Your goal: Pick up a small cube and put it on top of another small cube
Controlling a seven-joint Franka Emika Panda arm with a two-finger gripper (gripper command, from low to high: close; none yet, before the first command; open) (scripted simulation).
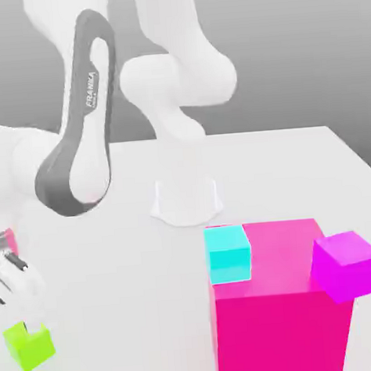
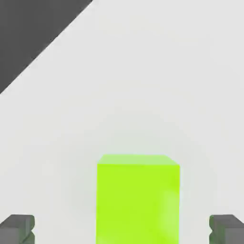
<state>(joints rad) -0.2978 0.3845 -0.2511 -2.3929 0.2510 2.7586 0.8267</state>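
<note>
The small lime-green cube [image 1: 30,347] rests on the white table at the front of the exterior view's left. My gripper [image 1: 25,320] hangs just above it, open. In the hand view the cube [image 2: 138,198] sits between the two dark fingertips [image 2: 18,228], with a wide gap on each side and no contact. The cyan cube [image 1: 228,253] shows at the left upper edge of a big pink block [image 1: 282,322]. A magenta-purple cube [image 1: 346,265] shows at that block's right upper edge.
The arm's white base [image 1: 186,200] stands mid-table behind the pink block. The table's edge [image 2: 47,45] runs diagonally in the hand view, with dark floor beyond it. White table surface [image 1: 127,303] lies between the green cube and the pink block.
</note>
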